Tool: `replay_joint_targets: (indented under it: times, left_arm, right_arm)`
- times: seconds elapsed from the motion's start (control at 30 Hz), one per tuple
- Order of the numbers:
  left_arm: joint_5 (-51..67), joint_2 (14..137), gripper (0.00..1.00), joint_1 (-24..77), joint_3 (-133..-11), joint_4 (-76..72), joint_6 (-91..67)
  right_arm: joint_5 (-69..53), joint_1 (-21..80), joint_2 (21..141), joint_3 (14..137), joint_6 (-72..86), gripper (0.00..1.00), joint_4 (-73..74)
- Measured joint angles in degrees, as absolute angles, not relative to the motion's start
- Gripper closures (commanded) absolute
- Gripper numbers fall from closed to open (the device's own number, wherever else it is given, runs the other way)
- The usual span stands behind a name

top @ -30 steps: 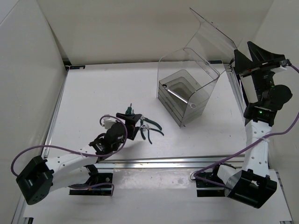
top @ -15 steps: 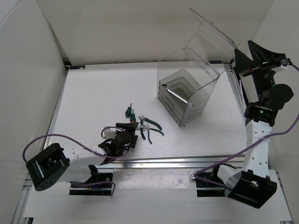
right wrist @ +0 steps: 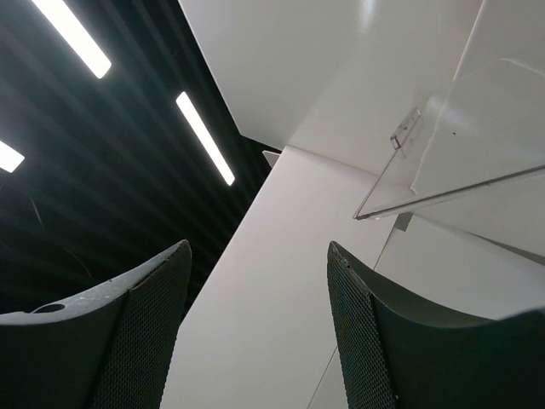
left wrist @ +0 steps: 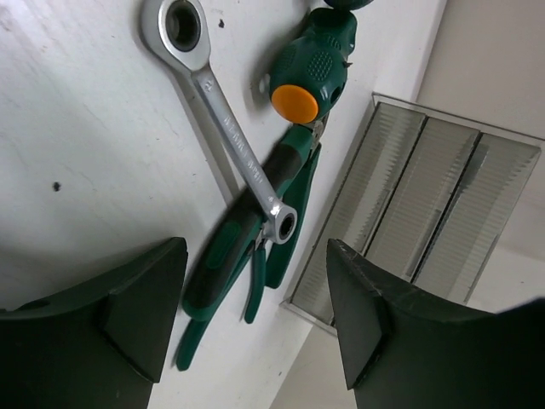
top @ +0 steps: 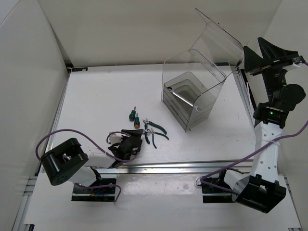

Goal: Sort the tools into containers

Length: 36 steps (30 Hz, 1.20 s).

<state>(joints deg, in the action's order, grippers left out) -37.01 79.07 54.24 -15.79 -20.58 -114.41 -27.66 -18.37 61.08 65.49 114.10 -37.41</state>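
**Operator:** Report the left gripper (left wrist: 255, 256).

**Technician:** Jaws apart, nothing between them. It sits low over the white table (top: 91, 96), aimed at the tool cluster (in the wrist view both fingers are clear of every tool).

**Operator:** Cluster contents and layout?

**Technician:** One silver metal ring wrench (left wrist: 226, 119) lies flat, its small end resting across the two pairs of dark-green-handled pliers (left wrist: 223, 260). A stubby green screwdriver with an orange end cap (left wrist: 311, 72) lies just beside the wrench shaft, at the pliers' nose. A second stubby green screwdriver (top: 130, 114) lies just beyond it.

**Operator:** Location relative to the container?

**Technician:** All five are on the table by the left arm, well apart from the tall clear plastic bin (top: 169, 77). The bin stands toward the far right with its curved clear lid (top: 219, 33) raised. A slim silver item (top: 184, 98) lies inside the stepped compartments; its type cannot be told.

**Operator:** Right gripper (right wrist: 257, 247)?

**Technician:** Jaws apart, empty, held high beside the raised lid, facing upward.
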Motion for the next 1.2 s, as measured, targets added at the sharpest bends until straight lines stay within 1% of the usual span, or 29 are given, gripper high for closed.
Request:
replay_joint_targets:
  times: [0.33,0.37,0.6,0.77,0.9,1.0,1.03,1.13,1.2]
  left_arm:
    - [-38.6,87.0,0.30,54.2,-19.6,-25.3,-115.0]
    - [-38.6,87.3,0.33,54.2,-19.9,-25.2,-114.9]
    - [-38.8,87.9,0.39,54.3,-21.2,-22.6,-115.1]
    - [-39.0,88.1,0.40,54.3,-21.5,-21.6,-115.3]
    - [-40.0,88.6,0.40,54.5,-21.6,-21.7,-115.6]
    - [-40.6,88.6,0.36,54.5,-21.6,-21.6,-115.7]
    - [-40.8,88.6,0.32,54.5,-21.6,-21.6,-115.9]
    - [-41.5,88.5,0.28,54.5,-21.6,-21.9,-116.1]
    - [-41.6,88.5,0.27,54.4,-21.6,-22.2,-116.2]
  right_arm:
    - [-28.3,-18.4,62.1,65.9,114.1,0.32,-37.4]
    - [-28.3,-18.4,62.1,65.9,114.1,0.32,-37.4]
    - [-28.7,-18.4,62.1,65.9,114.1,0.32,-37.4]
    - [-28.7,-18.4,62.3,65.9,114.1,0.32,-37.4]
    - [-28.8,-18.4,62.8,65.9,114.1,0.32,-37.4]
    - [-28.9,-18.4,63.0,65.9,114.1,0.32,-37.4]
    - [-28.9,-18.4,63.0,65.9,114.1,0.32,-37.4]
    - [-28.9,-18.4,63.0,65.9,114.1,0.32,-37.4]
    - [-29.0,-18.4,63.0,65.9,114.1,0.32,-37.4]
